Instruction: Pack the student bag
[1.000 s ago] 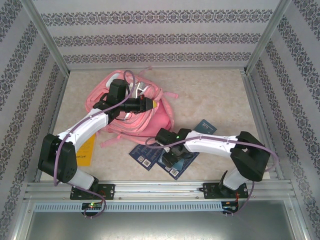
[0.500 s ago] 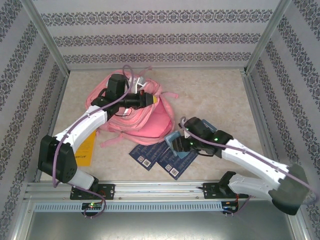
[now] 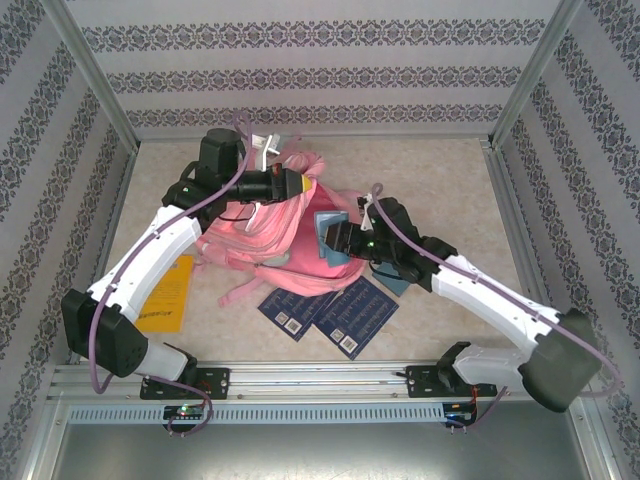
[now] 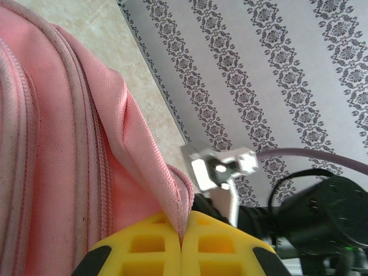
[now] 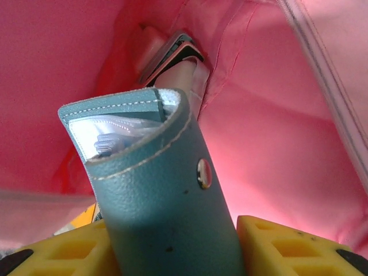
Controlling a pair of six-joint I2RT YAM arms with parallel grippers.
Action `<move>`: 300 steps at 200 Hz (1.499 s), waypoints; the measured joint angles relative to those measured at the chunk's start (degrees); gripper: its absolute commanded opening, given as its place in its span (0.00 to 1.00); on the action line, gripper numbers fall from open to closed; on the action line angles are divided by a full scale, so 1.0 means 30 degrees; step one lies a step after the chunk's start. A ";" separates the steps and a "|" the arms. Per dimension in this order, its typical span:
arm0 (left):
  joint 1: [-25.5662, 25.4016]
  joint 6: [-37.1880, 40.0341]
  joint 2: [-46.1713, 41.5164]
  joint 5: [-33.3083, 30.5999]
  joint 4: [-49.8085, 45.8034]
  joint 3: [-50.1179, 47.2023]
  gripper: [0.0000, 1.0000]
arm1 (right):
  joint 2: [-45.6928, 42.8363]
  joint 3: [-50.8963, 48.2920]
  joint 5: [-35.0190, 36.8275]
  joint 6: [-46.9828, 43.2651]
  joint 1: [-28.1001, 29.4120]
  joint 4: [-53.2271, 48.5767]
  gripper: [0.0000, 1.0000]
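Your student bag point(image 3: 290, 255) lies on the bench point(image 3: 440, 180) left of centre and toward the back wall. It's slumped, w/ pink straps trailing toward the near edge. Your left fingers point(image 4: 155, 261) are clenched tight on a fold of the bag's pink fabric right by the zipper seam. The wrist cam shows the fold pinched btwn the two yellow pads w/ no gap, and the cloth rises from there in a taut ridge. From above, that arm reaches over the bag's far side and holds the rim up, so the mouth faces the right arm. Your right fingers point(image 5: 282, 247) are grasping a teal case point(image 5: 167, 195), one yellow pad on each side of its lower end. The case stands upright in the grip, stitched flap at top, metal snap stud on the front, pale contents showing under the flap. Its top end is already inside the bag's mouth, w/ pink lining all around it. Deeper in there's a flat dark-edged item against the lining; can't tell what it is. On the bench near the front edge lie a dark blue booklet point(image 3: 288, 310) and a second booklet point(image 3: 355, 315), side by side and overlapping, just clear of the bag. A yellow card point(image 3: 165, 290) lies flat at the left, beside your left arm.
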 measured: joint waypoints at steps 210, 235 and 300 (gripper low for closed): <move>0.1384 -0.1115 -0.0459 0.1719 0.0423 0.0270 0.00 | 0.9566 0.7839 0.2047 0.5340 0.1355 0.0364 0.89; 0.1887 -0.1268 -0.0488 0.1632 0.0976 0.0270 0.00 | 1.2123 1.0710 0.1020 0.5945 0.1224 0.0408 0.97; 0.1982 -0.1319 -0.0510 0.1712 0.1209 0.0233 0.00 | 1.0877 0.8779 -0.0612 0.3628 0.1129 0.2288 0.95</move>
